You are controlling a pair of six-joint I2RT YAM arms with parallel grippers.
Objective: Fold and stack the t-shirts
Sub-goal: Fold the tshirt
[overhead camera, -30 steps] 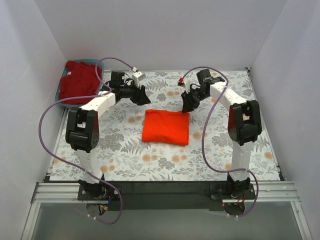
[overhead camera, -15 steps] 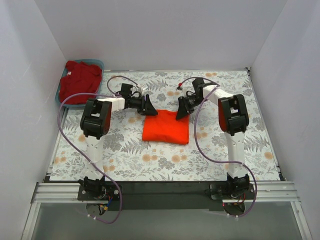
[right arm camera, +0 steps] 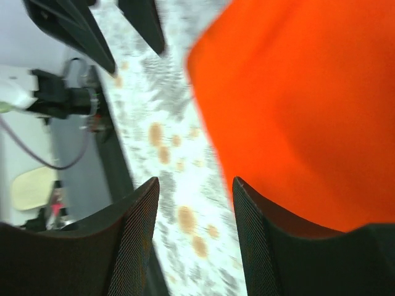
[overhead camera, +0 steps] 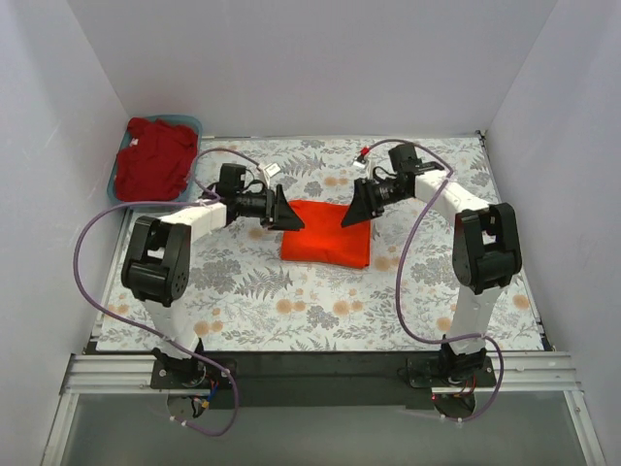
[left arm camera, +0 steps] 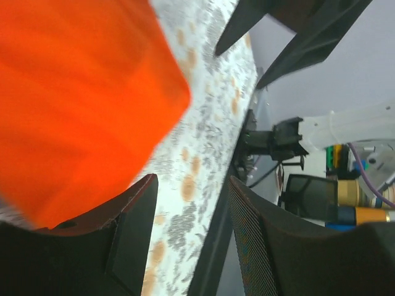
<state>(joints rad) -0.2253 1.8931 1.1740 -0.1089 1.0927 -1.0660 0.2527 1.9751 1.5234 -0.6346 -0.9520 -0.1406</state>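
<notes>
The bright orange-red t-shirt (overhead camera: 327,235) lies folded into a rectangle on the flowered table. It also shows in the left wrist view (left arm camera: 74,105) and in the right wrist view (right arm camera: 308,105). My left gripper (overhead camera: 287,216) is at its far left corner, open and empty (left arm camera: 191,209). My right gripper (overhead camera: 351,214) is at its far right corner, open and empty (right arm camera: 196,203). Both point at each other across the shirt's far edge. The darker crimson t-shirt (overhead camera: 155,160) lies crumpled in the blue bin (overhead camera: 197,122) at the far left.
White walls close in the table on the left, back and right. The flowered table cover (overhead camera: 291,301) reaches to the black front rail (overhead camera: 310,364). Purple cables loop beside both arms.
Both grippers moved in to the orange-red shirt's far corners. The shirt now lies a little farther back than before.
</notes>
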